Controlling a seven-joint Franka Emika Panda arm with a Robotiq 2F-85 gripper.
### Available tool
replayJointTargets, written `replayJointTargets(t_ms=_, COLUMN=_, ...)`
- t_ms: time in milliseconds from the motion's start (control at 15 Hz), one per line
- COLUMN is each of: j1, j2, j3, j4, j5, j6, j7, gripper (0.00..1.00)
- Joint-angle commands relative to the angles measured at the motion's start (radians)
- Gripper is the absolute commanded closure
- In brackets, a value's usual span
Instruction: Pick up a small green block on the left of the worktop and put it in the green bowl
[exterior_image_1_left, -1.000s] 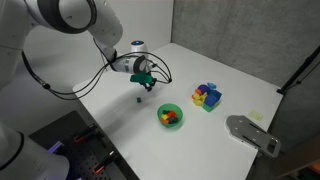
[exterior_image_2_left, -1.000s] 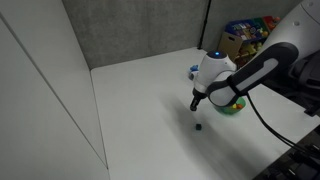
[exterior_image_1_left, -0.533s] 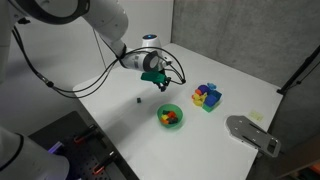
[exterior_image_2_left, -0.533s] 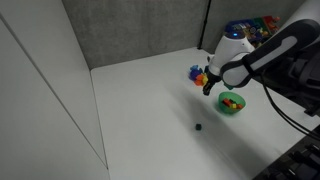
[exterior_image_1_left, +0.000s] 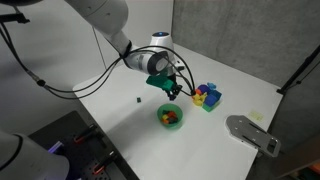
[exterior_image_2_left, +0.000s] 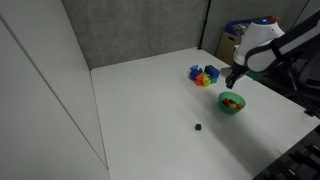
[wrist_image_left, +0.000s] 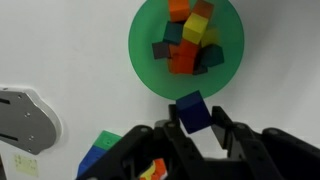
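My gripper (wrist_image_left: 193, 122) is shut on a small dark blue block (wrist_image_left: 191, 110). It holds the block in the air just beside the rim of the green bowl (wrist_image_left: 140, 55), which contains several red, orange, yellow and dark blocks. Both exterior views show the gripper (exterior_image_1_left: 172, 92) (exterior_image_2_left: 230, 85) hovering close above the bowl (exterior_image_1_left: 160, 113) (exterior_image_2_left: 223, 102). The small green block (exterior_image_1_left: 138, 99) (exterior_image_2_left: 198, 127), a tiny, almost black cube, lies alone on the white worktop, well away from the gripper.
A cluster of multicoloured blocks stands just beyond the bowl and shows at the wrist view's lower edge (wrist_image_left: 100, 150). A grey flat device (exterior_image_1_left: 250, 133) (wrist_image_left: 25, 115) lies near the table edge. Dark walls stand behind the table.
The arm has swung from above the tiny dark cube across the worktop to the green bowl. The cube on the table has not moved.
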Motion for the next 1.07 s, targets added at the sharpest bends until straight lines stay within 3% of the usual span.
replayJointTargets(t_ms=0, j1=-0.025, j2=-0.088, j3=-0.008, j4=-0.085, j5=0.005, j6=-0.035, j7=0.029, gripper=0.36)
replayJointTargets(t_ms=333, j1=-0.054, j2=-0.150, j3=0.014, j4=-0.124, j5=0.040, j6=-0.095, j7=0.029, gripper=0.00)
replayJointTargets(t_ms=733, j1=-0.066, j2=-0.226, j3=0.074, j4=-0.114, j5=0.220, j6=-0.323, j7=0.034, gripper=0.00)
replayJointTargets(t_ms=1000, j1=-0.053, j2=-0.291, j3=0.083, j4=-0.121, j5=0.262, j6=-0.450, j7=0.045, gripper=0.00)
